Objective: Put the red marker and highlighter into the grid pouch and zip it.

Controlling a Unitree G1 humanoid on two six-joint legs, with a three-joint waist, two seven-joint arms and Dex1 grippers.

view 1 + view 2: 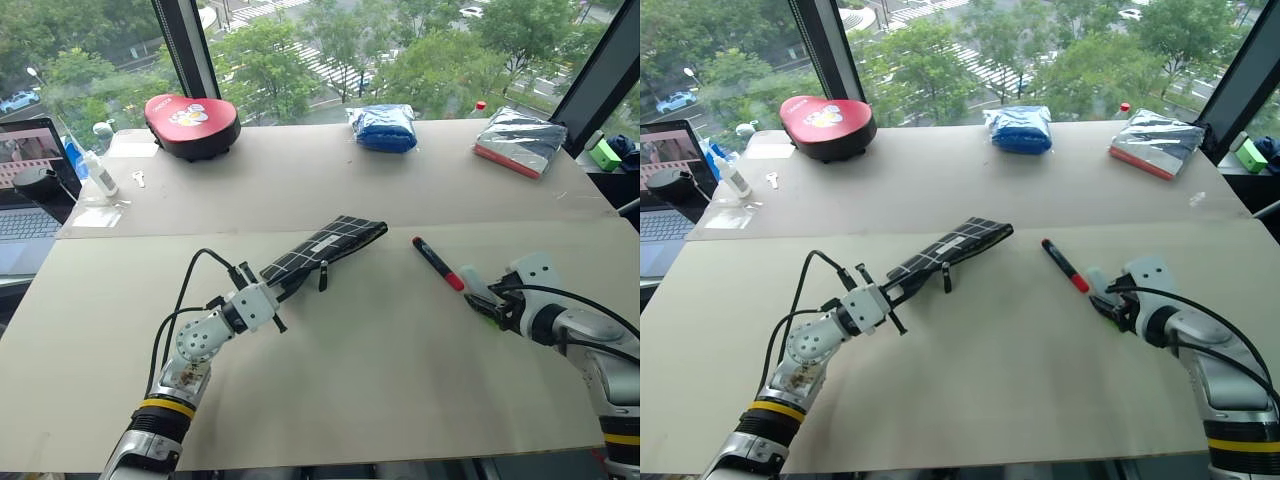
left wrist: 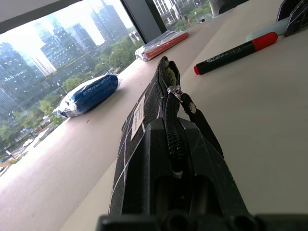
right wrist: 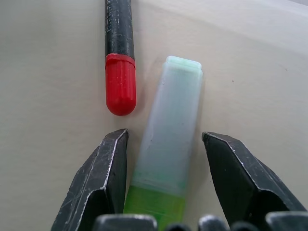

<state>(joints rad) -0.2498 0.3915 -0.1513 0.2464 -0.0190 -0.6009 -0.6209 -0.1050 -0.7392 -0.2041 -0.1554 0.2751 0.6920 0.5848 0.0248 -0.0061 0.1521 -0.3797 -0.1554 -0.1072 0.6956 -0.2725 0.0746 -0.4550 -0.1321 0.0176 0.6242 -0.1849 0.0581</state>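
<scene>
Between the right tool's (image 3: 161,192) spread fingers lies the highlighter (image 3: 168,139); close squarely, clear of the red marker (image 1: 437,263) beside. Left tool (image 1: 268,290) clamped on grid pouch (image 1: 325,248).

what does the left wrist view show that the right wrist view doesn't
Left wrist view alone: the black fabric grid pouch with white lines clamped in the left gripper, its zipper and pull strap, a blue plastic-wrapped packet, a silver packet with a red edge and buildings outside. Right wrist view alone: the highlighter's green end, the right gripper's jaws open either side of it, not touching. Both: the right gripper's fingertips, the slim black red-ended marker, the pale translucent highlighter and the beige tabletop.
</scene>
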